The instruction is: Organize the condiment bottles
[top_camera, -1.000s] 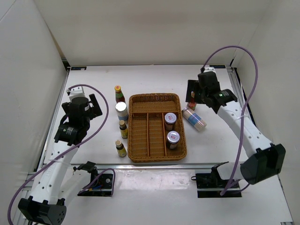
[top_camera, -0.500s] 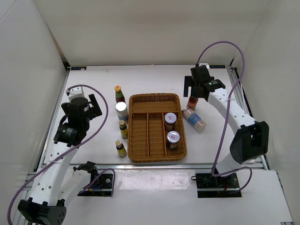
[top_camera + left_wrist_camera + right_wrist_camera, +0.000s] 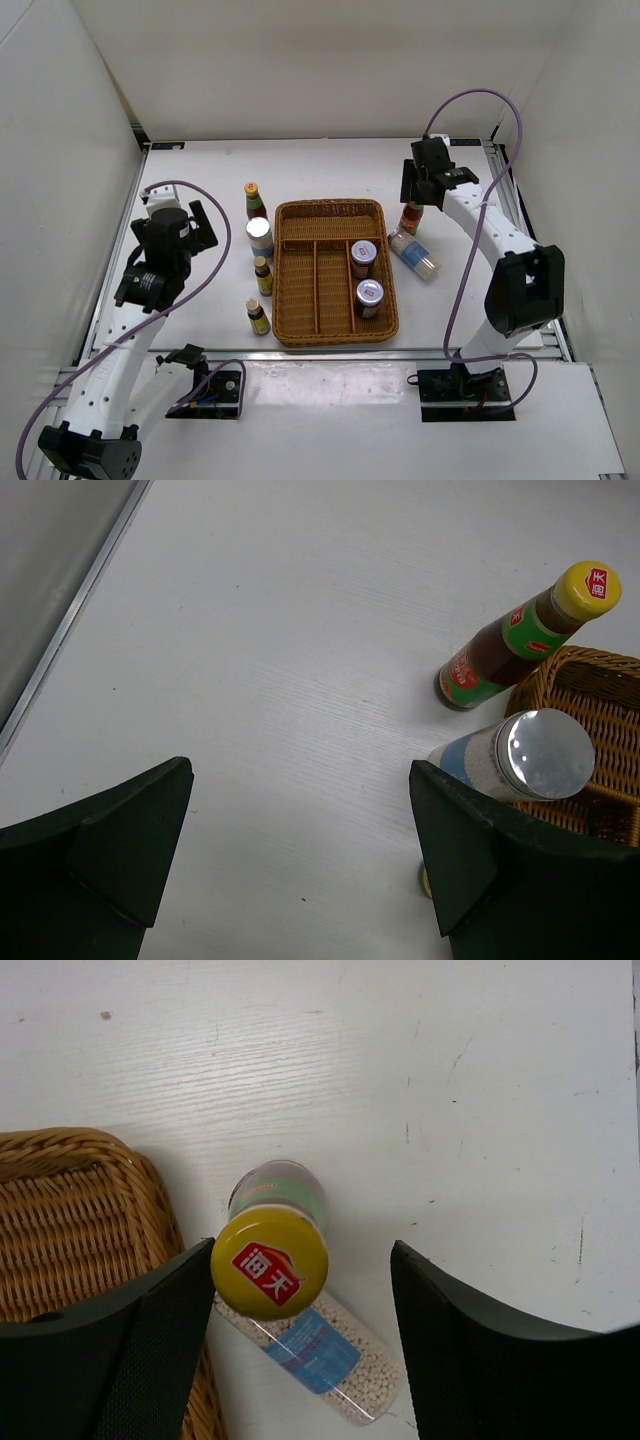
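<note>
**Top external:** The right gripper (image 3: 421, 190) hangs over a slim red-sauce bottle with a yellow cap (image 3: 411, 217). The bottle stands on the white table (image 3: 200, 180), just beside the right wall of the woven wicker tray (image 3: 330, 206). A clear white-blue cylinder of pale beads (image 3: 414, 253) lies on its side near the bottle's base. Two short silver-lidded jars (image 3: 363, 256) (image 3: 369, 296) sit in the tray's right compartment. Left of the tray stand a second red-sauce bottle (image 3: 254, 201), an upright silver-lidded cylinder (image 3: 260, 237) and two small yellow-labelled bottles (image 3: 263, 274) (image 3: 258, 316), with the left gripper (image 3: 196, 224) near but apart.

**Left wrist:** Its dark fingers (image 3: 100, 850) are spread wide with nothing between them.

**Right wrist:** The black fingers (image 3: 470, 1360) are parted either side of the yellow cap. The cap sits close against the tray-side finger and well clear of the other.

Closing from this off-centre stance would likely shove the tall, narrow bottle sideways before both pads bear on it. That could tip it onto the lying cylinder, which may then roll. A descent could also land the near finger on the cap.
</note>
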